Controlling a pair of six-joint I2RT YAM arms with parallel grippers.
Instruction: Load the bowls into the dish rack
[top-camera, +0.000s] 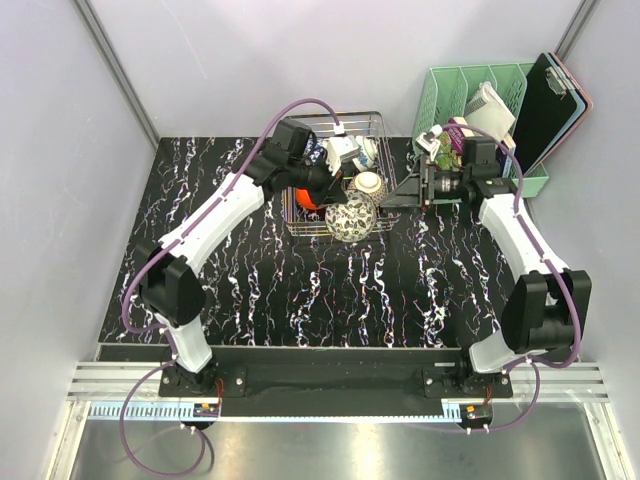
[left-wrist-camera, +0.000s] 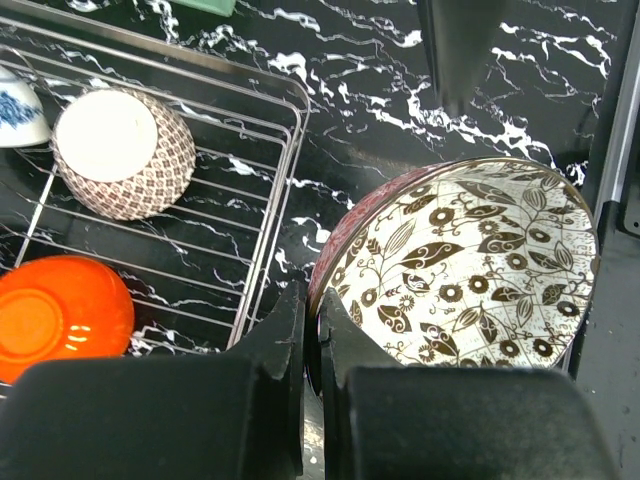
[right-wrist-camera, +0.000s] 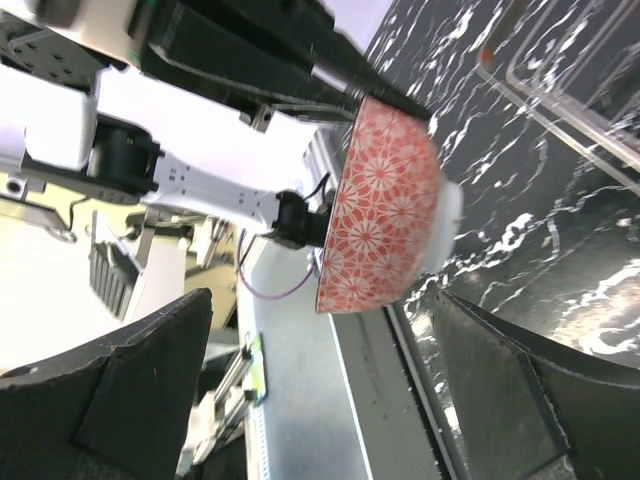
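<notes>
My left gripper (top-camera: 332, 192) (left-wrist-camera: 312, 300) is shut on the rim of a bowl (top-camera: 350, 217) (left-wrist-camera: 470, 270) with a brown leaf pattern inside and a pinkish net pattern outside. It holds the bowl tilted at the front right corner of the wire dish rack (top-camera: 385, 160) (left-wrist-camera: 270, 190). In the rack lie an upturned net-patterned bowl (top-camera: 368, 183) (left-wrist-camera: 122, 150), an orange bowl (top-camera: 306, 196) (left-wrist-camera: 62, 315) and blue-and-white bowls (top-camera: 345, 150) (left-wrist-camera: 18, 110). My right gripper (top-camera: 398, 193) (right-wrist-camera: 320, 390) is open and empty, just right of the held bowl (right-wrist-camera: 385, 210).
A mint-green slotted organiser (top-camera: 480, 90) with a dark clipboard (top-camera: 545, 100) and small items stands at the back right, behind my right arm. The black marbled table (top-camera: 330, 300) reaches to grey walls on both sides.
</notes>
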